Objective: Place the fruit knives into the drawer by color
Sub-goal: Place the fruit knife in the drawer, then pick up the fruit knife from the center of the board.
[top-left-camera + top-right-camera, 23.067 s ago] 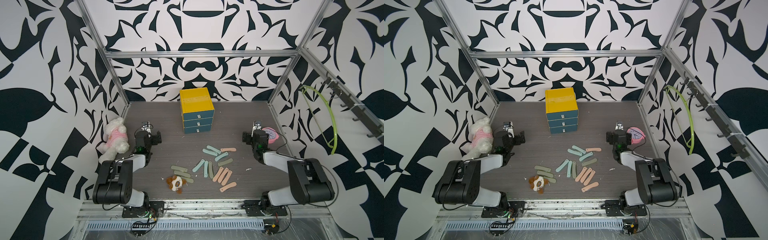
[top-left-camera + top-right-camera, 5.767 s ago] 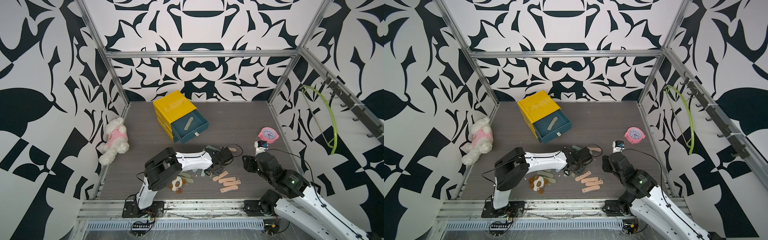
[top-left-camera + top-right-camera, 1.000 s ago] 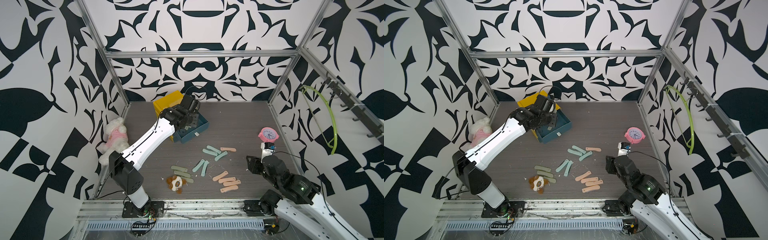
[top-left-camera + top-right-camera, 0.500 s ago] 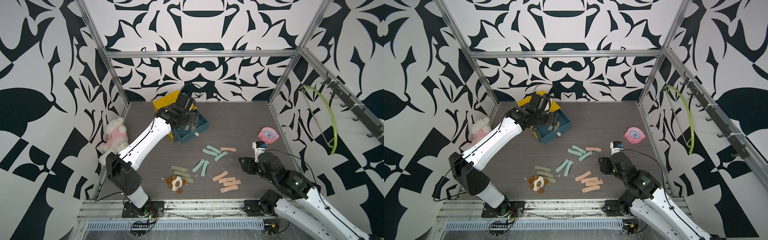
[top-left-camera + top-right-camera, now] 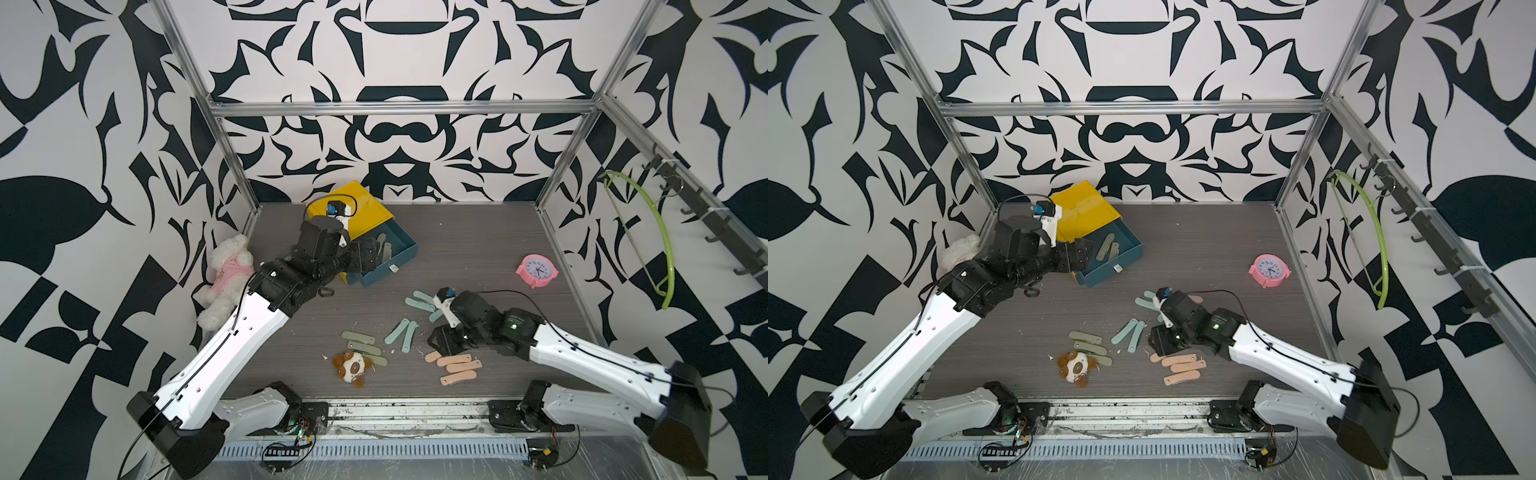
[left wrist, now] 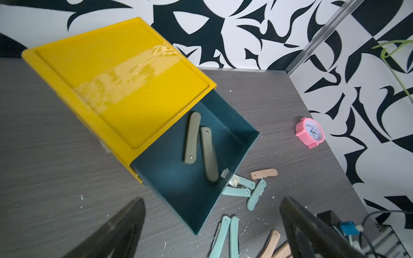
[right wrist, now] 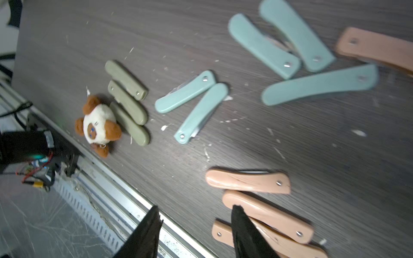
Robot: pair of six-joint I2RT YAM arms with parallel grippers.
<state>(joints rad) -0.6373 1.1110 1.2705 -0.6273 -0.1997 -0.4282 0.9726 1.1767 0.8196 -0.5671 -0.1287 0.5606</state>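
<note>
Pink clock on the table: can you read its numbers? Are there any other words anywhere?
No text reads clearly.
Pink clock: a ring of numbers on its dial, too blurred to quote.
White tag on the drawer: too small to read.
No other writing shows.

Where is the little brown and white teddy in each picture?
In a top view: the teddy sits near the front edge of the table, beside the olive green knives.
In a top view: the teddy, near that front edge too.
Left wrist: not in it.
Right wrist: the teddy beside the olive green knives.
Shared landmark: the pair of pale teal knives, in all four views.
</note>
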